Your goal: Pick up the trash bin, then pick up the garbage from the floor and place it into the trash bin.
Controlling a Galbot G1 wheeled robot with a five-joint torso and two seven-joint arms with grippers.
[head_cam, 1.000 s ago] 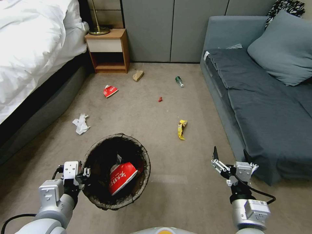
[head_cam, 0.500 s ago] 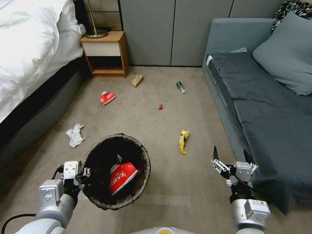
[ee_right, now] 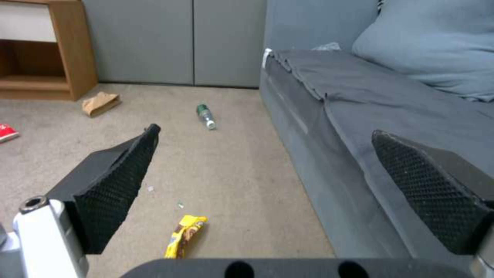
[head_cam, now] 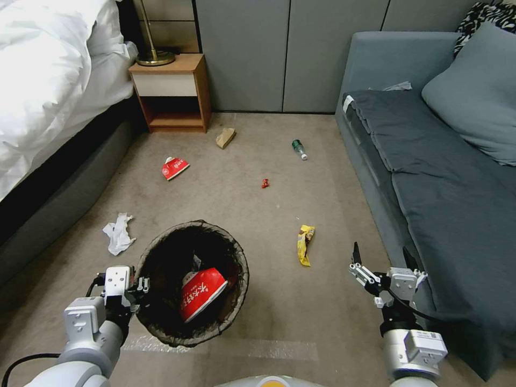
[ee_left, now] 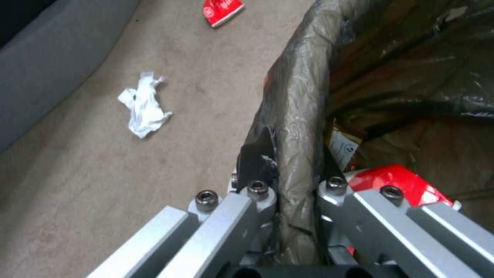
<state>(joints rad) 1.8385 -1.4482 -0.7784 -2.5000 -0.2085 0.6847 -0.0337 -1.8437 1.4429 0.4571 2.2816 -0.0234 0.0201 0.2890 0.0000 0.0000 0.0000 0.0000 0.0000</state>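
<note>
Jaws of the left gripper [ee_left: 288,170] clamp the bagged rim of the trash bin [head_cam: 161,322]; the right gripper [head_cam: 379,257] hangs spread wide, empty, by the sofa [head_cam: 457,177].

Nearest garbage is the yellow wrapper [head_cam: 304,244] on the floor [head_cam: 301,317], just ahead of the right gripper: probably light, crinkly and slippery, best pinched across its narrow middle. The bin, held off the carpet, seems light but its bag could slip.

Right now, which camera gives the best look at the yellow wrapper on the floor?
The head view: the yellow wrapper lies whole on open carpet. The right wrist view shows it low, partly cut off by the gripper body.
</note>
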